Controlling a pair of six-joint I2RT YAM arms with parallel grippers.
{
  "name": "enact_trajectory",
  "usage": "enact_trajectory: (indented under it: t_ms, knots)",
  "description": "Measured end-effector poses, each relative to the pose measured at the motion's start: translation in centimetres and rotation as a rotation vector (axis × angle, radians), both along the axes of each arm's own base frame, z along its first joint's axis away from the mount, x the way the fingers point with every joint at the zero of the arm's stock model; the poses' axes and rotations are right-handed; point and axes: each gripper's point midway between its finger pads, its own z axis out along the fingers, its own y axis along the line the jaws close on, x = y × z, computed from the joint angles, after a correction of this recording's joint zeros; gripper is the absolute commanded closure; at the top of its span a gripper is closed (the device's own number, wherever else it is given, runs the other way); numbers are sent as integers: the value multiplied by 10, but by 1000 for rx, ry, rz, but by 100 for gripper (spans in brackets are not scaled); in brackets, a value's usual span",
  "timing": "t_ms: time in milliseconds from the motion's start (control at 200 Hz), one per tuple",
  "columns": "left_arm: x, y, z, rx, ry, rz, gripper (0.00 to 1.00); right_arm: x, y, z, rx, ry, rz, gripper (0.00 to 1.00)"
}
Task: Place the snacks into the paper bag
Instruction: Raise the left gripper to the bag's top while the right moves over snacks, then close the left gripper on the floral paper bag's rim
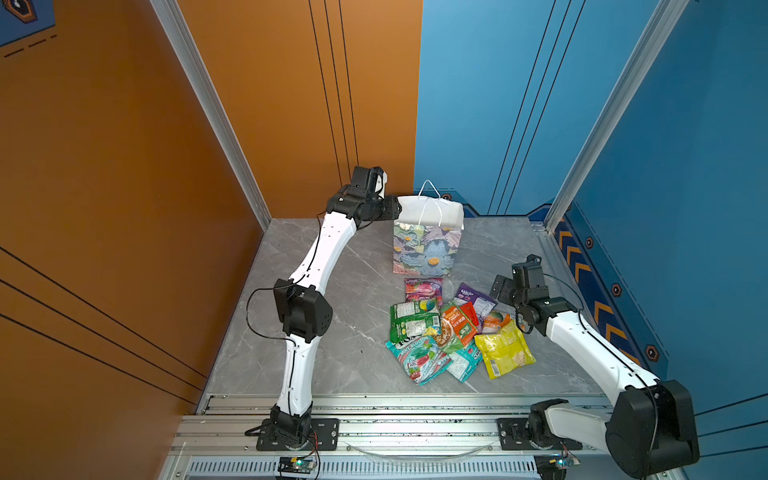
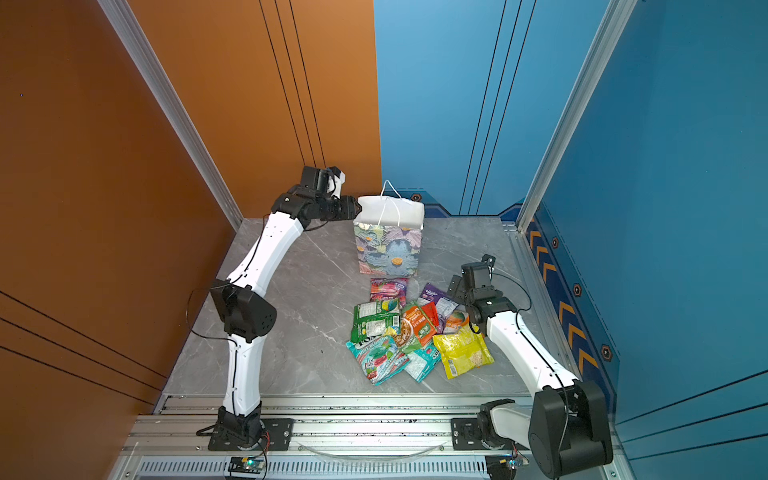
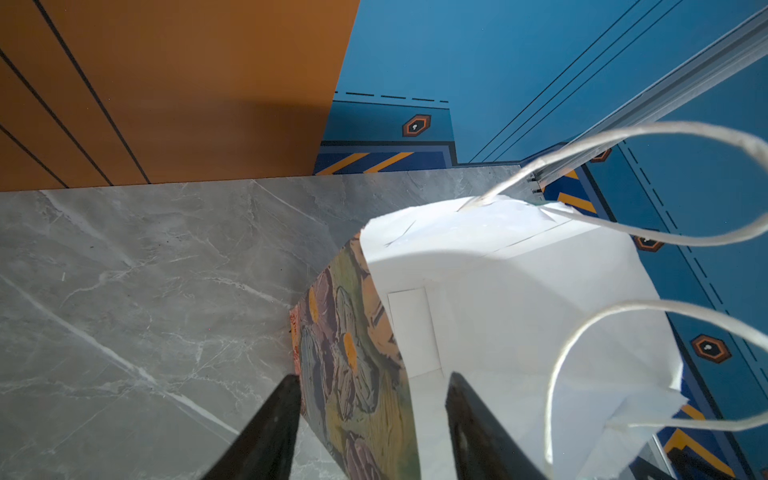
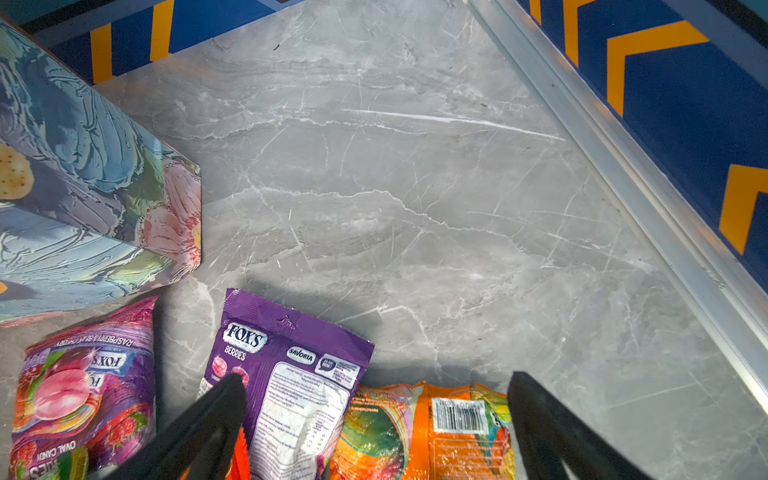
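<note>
Right gripper (image 4: pixel 376 376): jaws spread wide, empty, hovering over purple FOX'S packet (image 4: pixel 291 374) and orange packet (image 4: pixel 436 432). Snacks (image 1: pixel 453 328): overlapping heap on table (image 1: pixel 332 270), just before paper bag (image 1: pixel 426 249); none seen inside. Bag upright, further back. Left gripper (image 3: pixel 372 376): jaws part-spread, straddling bag's side wall, not pinching. Risks: off-centre pinch may tip or crumple light bag; cord handles (image 3: pixel 648 306) across mouth may snag packet; overlapped packets may lift together.

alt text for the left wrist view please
The left gripper, jaws apart, straddles one side wall of the upright flowered paper bag, one black finger outside, one inside its white interior. White cord handles loop nearby; grey marble table underneath.
</note>
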Motion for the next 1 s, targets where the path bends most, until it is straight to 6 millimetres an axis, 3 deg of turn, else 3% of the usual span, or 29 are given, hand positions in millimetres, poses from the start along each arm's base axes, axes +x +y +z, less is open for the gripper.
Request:
enact_trajectory:
  t_ms: [195, 1001]
  knots:
    - [-3, -1, -2, 27, 3, -10, 59, 0, 2, 0, 15, 0, 3, 0]
    - [-8, -4, -2, 76, -8, -22, 89, 0, 3, -1, 28, -1, -3, 0]
